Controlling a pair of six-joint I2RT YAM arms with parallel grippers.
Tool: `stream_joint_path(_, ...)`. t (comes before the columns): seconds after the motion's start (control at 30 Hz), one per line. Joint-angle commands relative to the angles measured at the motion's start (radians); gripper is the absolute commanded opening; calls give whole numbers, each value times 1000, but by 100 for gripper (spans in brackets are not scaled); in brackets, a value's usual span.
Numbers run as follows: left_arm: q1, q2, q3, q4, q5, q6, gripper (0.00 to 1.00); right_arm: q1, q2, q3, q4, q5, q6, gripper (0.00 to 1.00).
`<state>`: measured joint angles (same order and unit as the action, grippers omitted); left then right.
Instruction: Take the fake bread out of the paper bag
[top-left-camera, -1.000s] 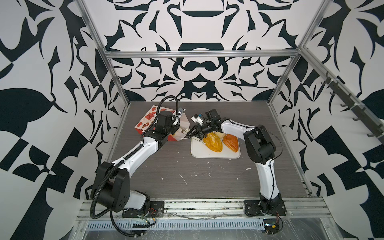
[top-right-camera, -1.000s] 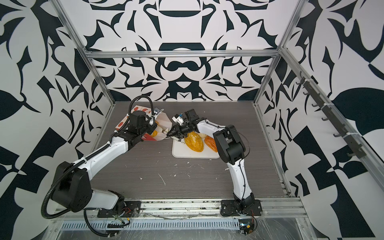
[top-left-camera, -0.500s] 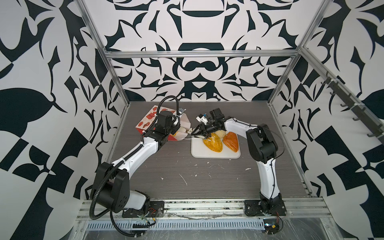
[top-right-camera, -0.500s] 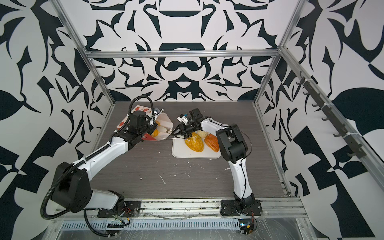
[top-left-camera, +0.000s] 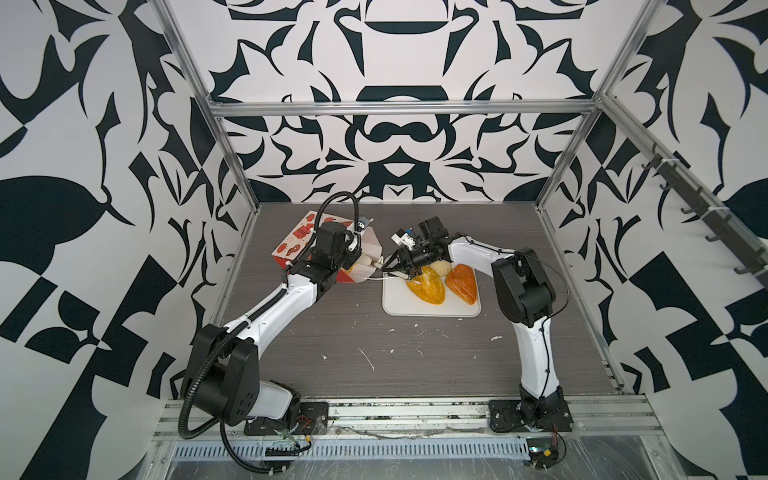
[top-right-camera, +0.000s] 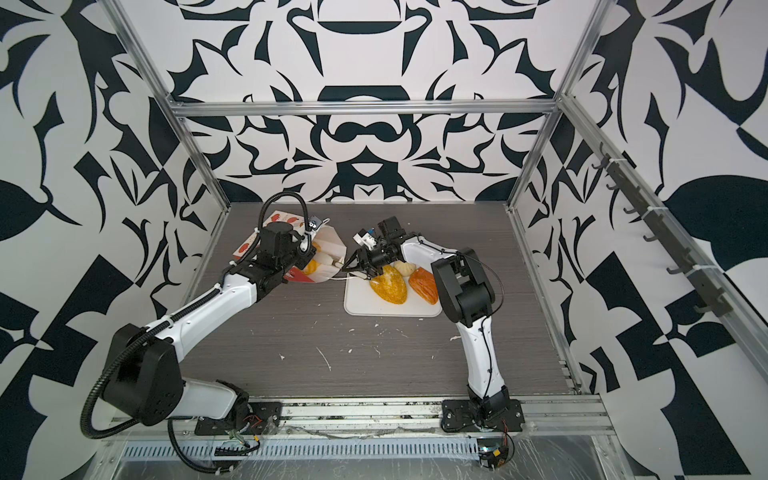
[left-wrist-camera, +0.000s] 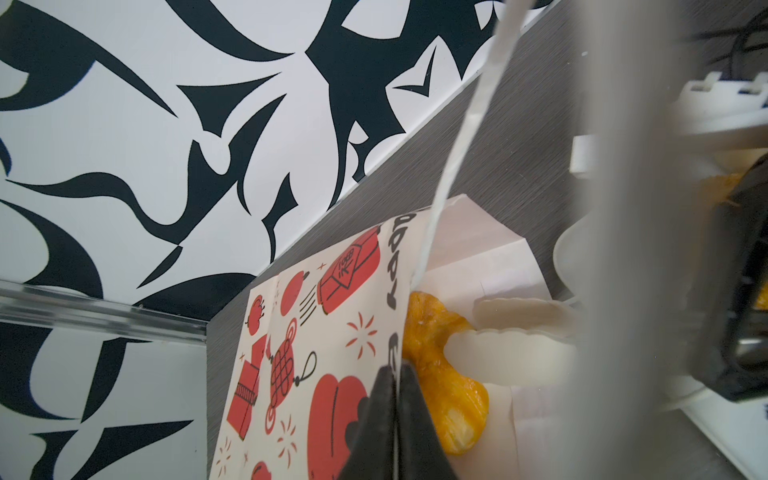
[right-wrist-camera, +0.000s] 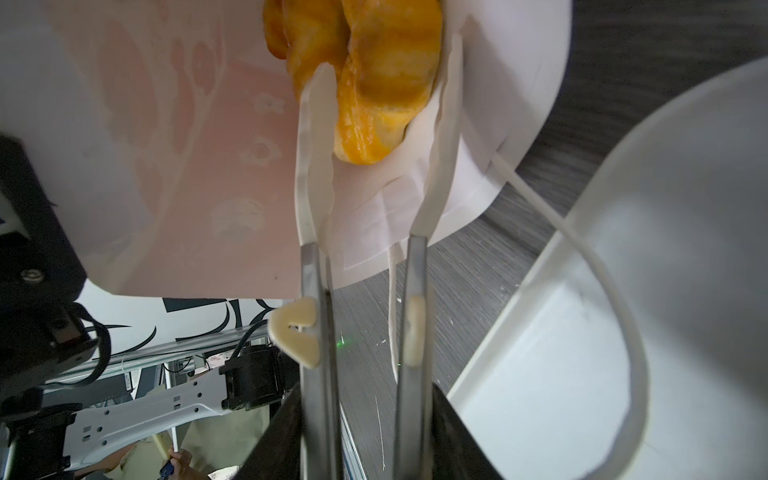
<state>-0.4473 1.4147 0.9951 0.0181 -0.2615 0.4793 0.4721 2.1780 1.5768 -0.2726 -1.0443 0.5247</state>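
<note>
- The left gripper is pinched tight on the upper lip of the bag, holding the mouth open.
- The right gripper is clamped on the handles of the tongs, whose white tips stand partly apart inside the bag mouth.
- One tip lies against a golden pastry and the other sits just beside it, next to the white inner wall. I cannot tell whether the pastry is actually squeezed.
- The pastry lies just inside the mouth, and a second golden piece shows deeper in.
- In both top views the bag lies on its side on the table, its mouth facing the tray.
- The tray holds a flaky piece, a loaf and a bun.
</note>
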Motion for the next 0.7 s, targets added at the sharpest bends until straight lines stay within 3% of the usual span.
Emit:
stream_joint_path(0.0,-8,-16,-9,23,15,4,8,11,-25,31,15,-40,3,46)
stream_joint_path(0.67,-15,-12,-12,29,21,-2,8,37,20,108,-59,-44,-66,47)
